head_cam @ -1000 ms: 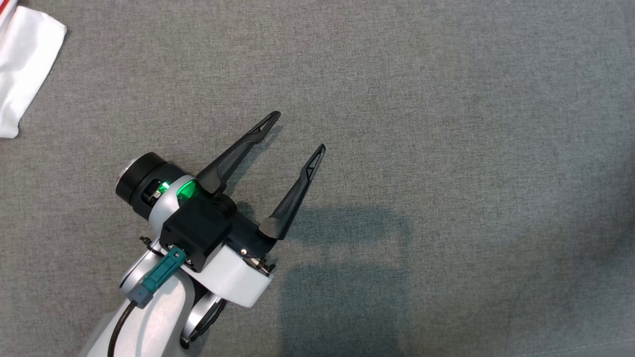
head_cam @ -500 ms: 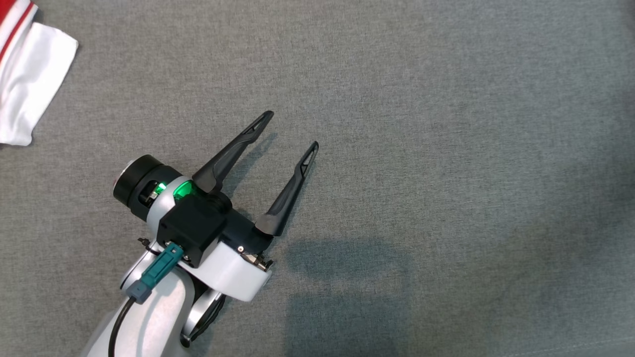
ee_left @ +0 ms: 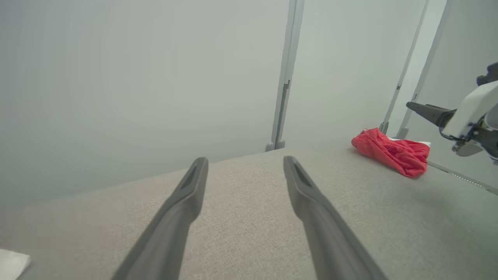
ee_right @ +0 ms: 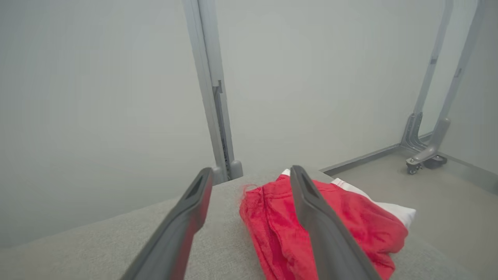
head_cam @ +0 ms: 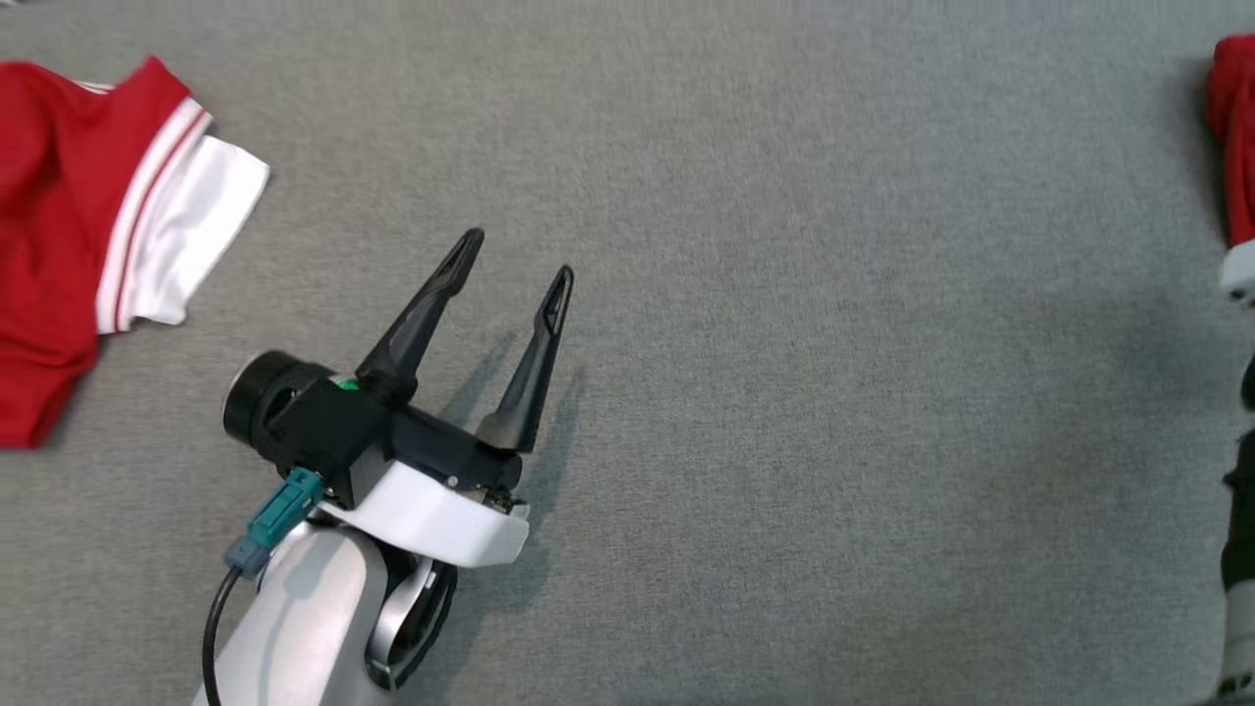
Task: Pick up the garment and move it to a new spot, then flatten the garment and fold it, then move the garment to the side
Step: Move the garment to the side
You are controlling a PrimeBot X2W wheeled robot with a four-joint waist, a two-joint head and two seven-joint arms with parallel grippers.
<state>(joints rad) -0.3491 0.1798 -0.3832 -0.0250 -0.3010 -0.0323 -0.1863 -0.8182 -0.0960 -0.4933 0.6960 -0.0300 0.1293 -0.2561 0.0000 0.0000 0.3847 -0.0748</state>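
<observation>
A crumpled red garment (ee_right: 350, 229) with a white part (ee_right: 393, 212) under it lies at the grey table's far right corner. It also shows as a red bundle (ee_left: 393, 151) and at the picture's right edge (head_cam: 1237, 137). My right gripper (ee_right: 251, 171) is open just before it, and the right finger overlaps the cloth in the picture. I cannot tell if they touch. One of its dark fingers (ee_left: 428, 111) points toward the bundle. My left gripper (head_cam: 516, 260) (ee_left: 245, 161) is open and empty over bare table, far from either cloth.
Another red garment (head_cam: 59, 245) with a white, red-striped sleeve (head_cam: 176, 235) lies at the left. A corner of white cloth (ee_left: 11, 262) shows low left. Grey frame posts (ee_right: 212, 97) stand behind the table's far edge, and a wheeled foot (ee_right: 422, 157) is on the floor.
The camera has shifted, bringing the left garment further into the picture and the right garment's edge into view. My left gripper has tilted, fingers now steeper and closer together in the picture.
</observation>
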